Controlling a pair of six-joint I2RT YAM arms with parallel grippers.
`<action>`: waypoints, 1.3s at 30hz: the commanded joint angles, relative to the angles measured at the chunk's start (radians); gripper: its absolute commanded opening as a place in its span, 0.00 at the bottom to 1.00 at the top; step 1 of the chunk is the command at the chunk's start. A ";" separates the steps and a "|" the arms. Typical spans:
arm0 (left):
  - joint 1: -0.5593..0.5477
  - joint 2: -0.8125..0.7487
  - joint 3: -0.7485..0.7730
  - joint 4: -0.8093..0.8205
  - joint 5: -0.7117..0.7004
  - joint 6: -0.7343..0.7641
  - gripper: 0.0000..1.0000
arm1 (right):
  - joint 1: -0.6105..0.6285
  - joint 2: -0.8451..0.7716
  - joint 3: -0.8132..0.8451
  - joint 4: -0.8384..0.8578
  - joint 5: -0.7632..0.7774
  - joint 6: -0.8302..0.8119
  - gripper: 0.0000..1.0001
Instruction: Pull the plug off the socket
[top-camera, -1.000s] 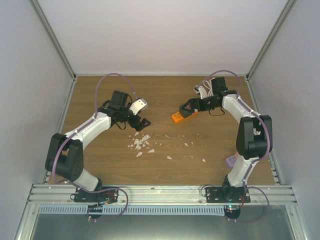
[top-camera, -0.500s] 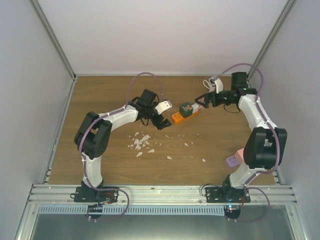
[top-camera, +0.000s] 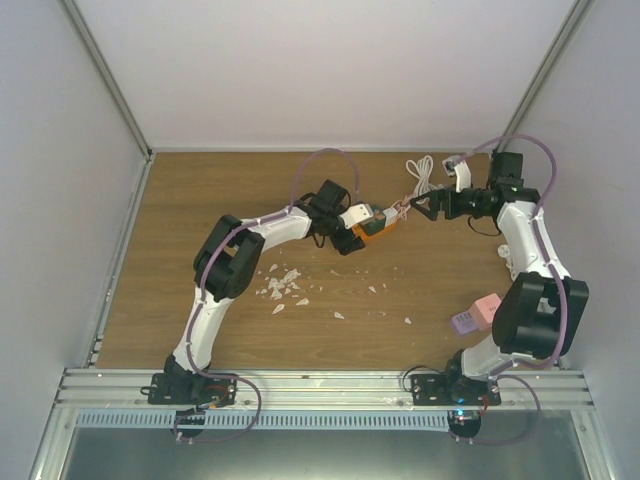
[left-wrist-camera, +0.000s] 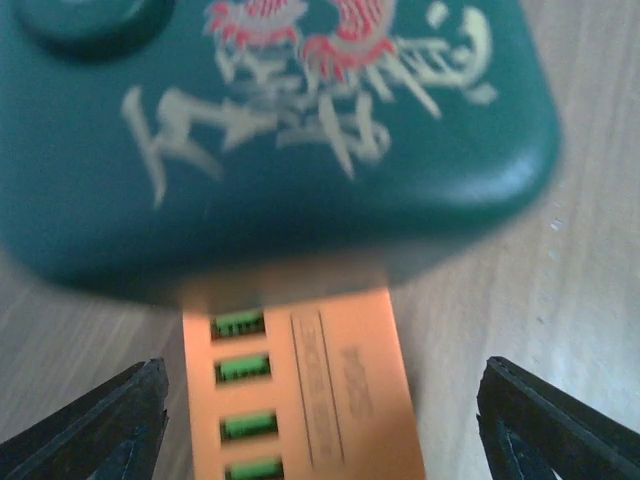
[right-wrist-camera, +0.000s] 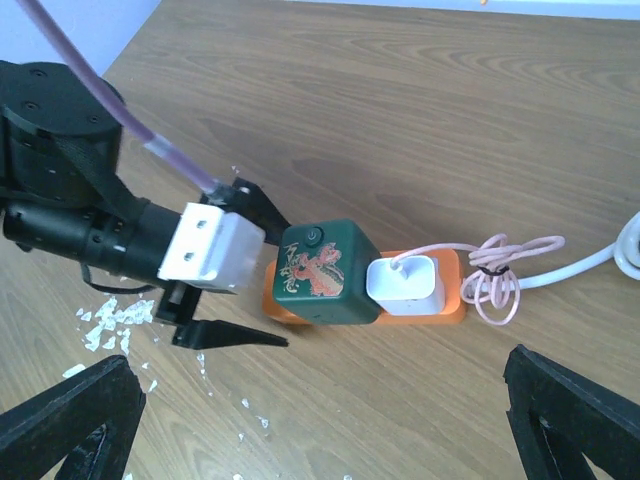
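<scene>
An orange socket strip (top-camera: 364, 234) lies at mid table. A dark green cube adapter with a red dragon (right-wrist-camera: 325, 272) and a white plug (right-wrist-camera: 405, 285) with a coiled pink cord (right-wrist-camera: 500, 275) sit in it. My left gripper (top-camera: 350, 233) is open, its jaws on either side of the strip's left end. The left wrist view shows the strip (left-wrist-camera: 300, 390) between the fingers and the green adapter (left-wrist-camera: 270, 130) just ahead. My right gripper (top-camera: 415, 205) is open and empty, hanging a little to the right of the plug, above the pink cord.
A white cable (top-camera: 420, 175) lies coiled at the back right. White crumbs (top-camera: 283, 285) are scattered on the wood left of centre. A pink and purple block (top-camera: 475, 315) sits by the right arm's base. Walls close in on three sides.
My left arm has swung right, from the table's left to the strip, and its open jaws now flank the strip's end. My right gripper has drawn back to the right, off the strip.
</scene>
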 joint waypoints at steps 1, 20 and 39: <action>-0.024 0.068 0.096 -0.001 -0.085 -0.005 0.83 | -0.023 -0.050 -0.015 -0.013 -0.015 -0.017 1.00; -0.014 -0.063 -0.105 0.015 -0.044 0.173 0.38 | -0.047 -0.074 -0.026 -0.055 -0.026 -0.201 1.00; 0.093 -0.285 -0.413 -0.157 0.152 0.452 0.36 | -0.026 -0.125 -0.137 -0.038 -0.077 -0.333 0.99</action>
